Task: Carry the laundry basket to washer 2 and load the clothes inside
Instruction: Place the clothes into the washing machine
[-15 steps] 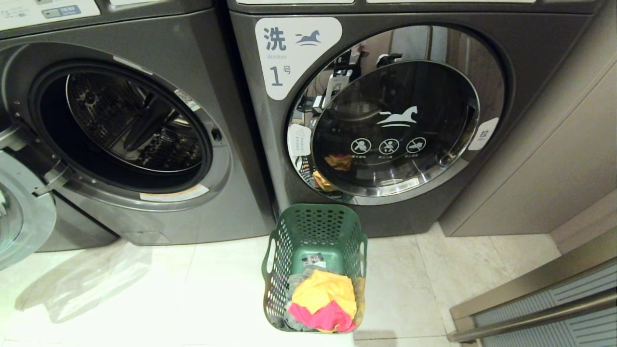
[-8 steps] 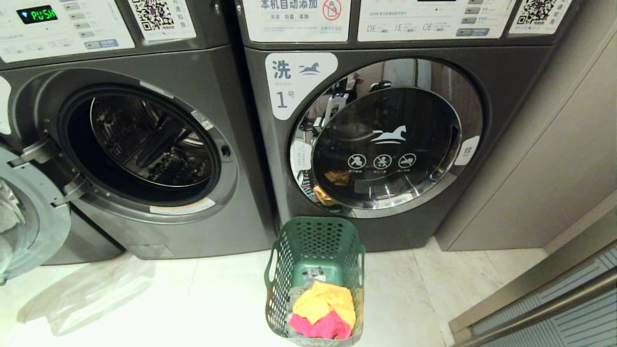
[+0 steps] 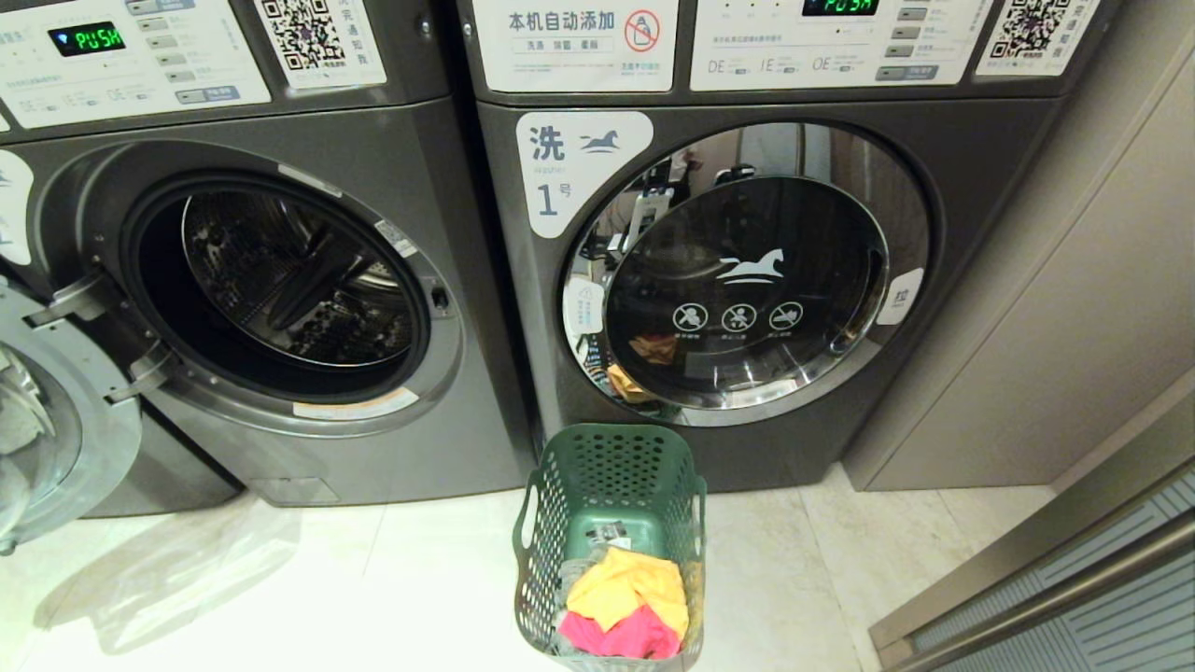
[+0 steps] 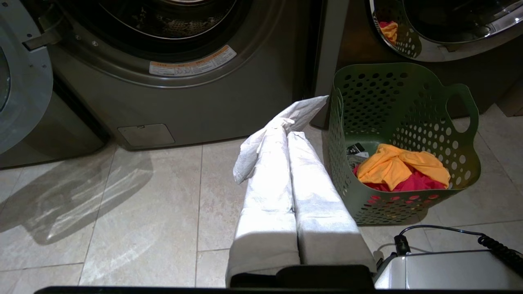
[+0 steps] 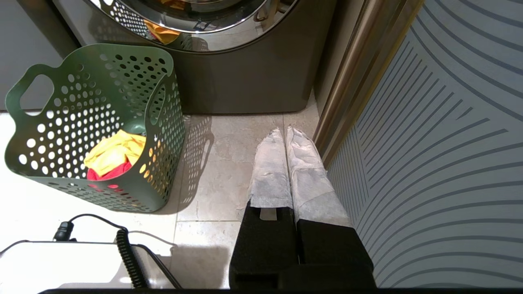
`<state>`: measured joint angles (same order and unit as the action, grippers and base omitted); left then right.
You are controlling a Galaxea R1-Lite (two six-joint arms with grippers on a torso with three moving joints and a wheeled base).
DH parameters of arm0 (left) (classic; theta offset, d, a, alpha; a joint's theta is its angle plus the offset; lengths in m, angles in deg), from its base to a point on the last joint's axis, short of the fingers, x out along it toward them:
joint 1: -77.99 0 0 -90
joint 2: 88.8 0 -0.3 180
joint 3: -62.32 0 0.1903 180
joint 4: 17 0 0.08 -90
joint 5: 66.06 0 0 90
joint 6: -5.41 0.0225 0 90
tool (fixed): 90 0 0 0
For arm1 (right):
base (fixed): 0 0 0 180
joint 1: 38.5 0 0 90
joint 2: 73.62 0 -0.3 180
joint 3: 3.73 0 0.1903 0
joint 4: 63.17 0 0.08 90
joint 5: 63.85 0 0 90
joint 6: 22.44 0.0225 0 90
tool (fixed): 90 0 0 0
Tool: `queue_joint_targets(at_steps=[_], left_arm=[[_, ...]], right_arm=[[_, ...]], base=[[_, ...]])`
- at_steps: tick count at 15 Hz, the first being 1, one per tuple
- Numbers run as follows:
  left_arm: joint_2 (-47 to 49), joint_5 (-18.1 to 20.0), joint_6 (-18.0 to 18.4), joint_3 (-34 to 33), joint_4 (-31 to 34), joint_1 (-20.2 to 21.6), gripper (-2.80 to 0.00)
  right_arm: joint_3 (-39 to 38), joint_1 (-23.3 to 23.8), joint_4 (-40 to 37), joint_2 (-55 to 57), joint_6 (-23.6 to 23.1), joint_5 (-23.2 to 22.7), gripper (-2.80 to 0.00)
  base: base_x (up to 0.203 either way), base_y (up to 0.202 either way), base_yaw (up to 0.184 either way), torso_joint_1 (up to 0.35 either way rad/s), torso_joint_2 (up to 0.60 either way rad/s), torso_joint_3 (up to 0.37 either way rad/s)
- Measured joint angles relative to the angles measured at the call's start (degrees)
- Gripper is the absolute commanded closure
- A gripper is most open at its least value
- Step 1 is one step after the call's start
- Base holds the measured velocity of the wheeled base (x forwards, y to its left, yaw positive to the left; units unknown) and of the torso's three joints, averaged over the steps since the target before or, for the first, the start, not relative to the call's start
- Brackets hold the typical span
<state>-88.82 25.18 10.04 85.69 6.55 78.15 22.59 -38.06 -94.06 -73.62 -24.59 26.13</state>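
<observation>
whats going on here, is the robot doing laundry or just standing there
Nothing is being handled right now. The green laundry basket, with yellow and pink clothes in it, stands on the tile floor in front of the closed washer labelled 1. The washer to its left has its door swung open and its drum looks empty. The left gripper and right gripper are both shut and empty, hanging low on either side of the basket without touching it.
</observation>
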Motion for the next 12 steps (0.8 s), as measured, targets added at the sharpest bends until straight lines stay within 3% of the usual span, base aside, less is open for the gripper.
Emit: queue_joint_targets(at_steps=[5,12], left_arm=[[0.0,-0.01,-0.37,0.02,-0.09,0.0,0.0],[0.02,0.05,-0.76,0.07,-0.15,0.02,0.0]], right_arm=[[0.05,0.02,0.0,-0.02,0.08,0.02,0.0],[0.05,0.02,0.0,-0.02,-0.13,-0.02,0.0]], base=[[0.001,0.015,-0.001,0.001,0.0,0.0],[0.001,0.185,-0.002,0.002,0.0,0.004]])
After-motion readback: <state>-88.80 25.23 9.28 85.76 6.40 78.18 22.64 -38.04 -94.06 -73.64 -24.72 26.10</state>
